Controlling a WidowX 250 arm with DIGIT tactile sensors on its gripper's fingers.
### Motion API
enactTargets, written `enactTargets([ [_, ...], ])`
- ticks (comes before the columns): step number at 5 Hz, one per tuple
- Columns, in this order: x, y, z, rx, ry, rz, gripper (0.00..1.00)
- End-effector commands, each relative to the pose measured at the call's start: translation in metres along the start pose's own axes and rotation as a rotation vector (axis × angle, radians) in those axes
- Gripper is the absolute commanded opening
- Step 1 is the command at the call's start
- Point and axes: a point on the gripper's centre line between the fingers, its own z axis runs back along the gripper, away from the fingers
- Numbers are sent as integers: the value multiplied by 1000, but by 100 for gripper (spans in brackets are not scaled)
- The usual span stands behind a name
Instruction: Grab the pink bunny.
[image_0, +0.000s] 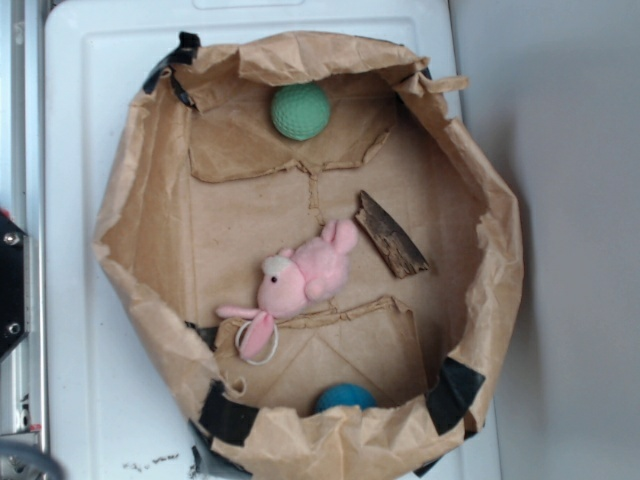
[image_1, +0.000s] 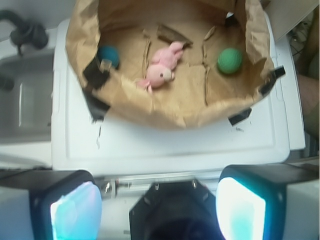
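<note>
Four loose things lie inside the brown paper bag (image_0: 140, 210), which is rolled down into a low basin on the white tabletop (image_0: 85, 330): the pink bunny (image_0: 300, 278), a green ball (image_0: 300, 110), a blue ball (image_0: 345, 397) and a brown bark piece (image_0: 392, 236). We see the pink bunny near the middle of the bag floor, lying on its side, with its cream muzzle turned to the green-ball side and one long ear stretched out onto a thin white ring (image_0: 256, 342). The bark piece is just beside its back end but seems not to touch it; both balls are well apart from it. In the wrist view the gripper (image_1: 160, 210) is outside the bag, above the tabletop, and its two fingers (image_1: 75, 210) stand wide apart with nothing between them. We judge the bunny to be light and soft plush, so it will squash under pressure and is not fragile, and the fabric should not slip much. The best place to take hold is, we think, the round body or the head, across the narrow side. The ear and the ring are thin and floppy, so a grip there could fail. We should also keep away from the bark and from the wrinkled paper below.
</note>
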Motion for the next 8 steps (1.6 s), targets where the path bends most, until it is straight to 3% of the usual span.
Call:
enactTargets([
  [1,18,-1,-5,24,-64,61,100],
  [3,23,0,-6,34,-86,103,100],
  [4,35,4,-6,27,-56,126,100],
  [7,35,4,-6,27,-56,126,100],
  [8,46,6,-11,-25,-74,113,100],
])
